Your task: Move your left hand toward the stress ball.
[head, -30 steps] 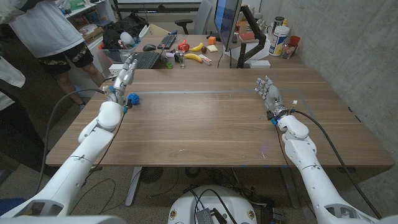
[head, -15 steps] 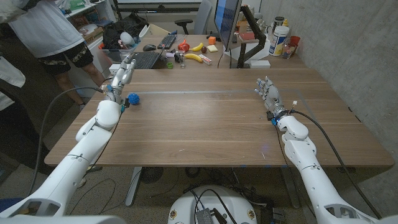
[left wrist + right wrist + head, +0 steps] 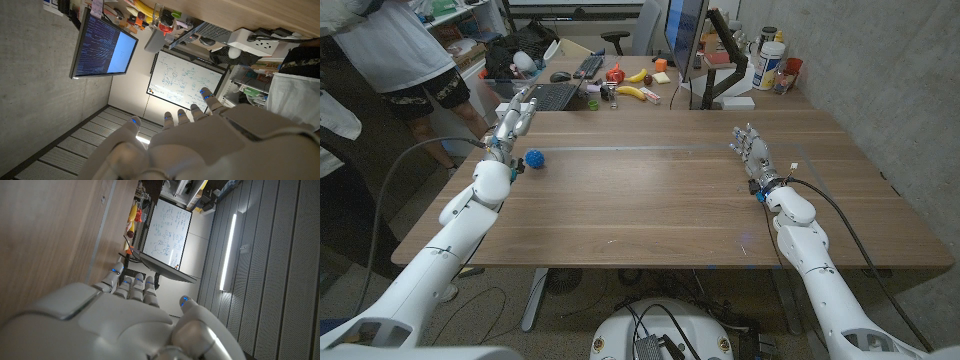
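Smooth brown wooden table, matte, faint grain. Near right: white right hand, fingers apart, gripping nothing. Farther left: small blue knobbly stress ball near the far-left edge. Just beside it, left hand, open and empty, no higher than a second ago; not yet closing in.

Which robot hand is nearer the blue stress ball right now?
Left. The left robot hand is raised just behind the stress ball, fingers apart, not touching it. The right robot hand stands far across the table, holding nothing.
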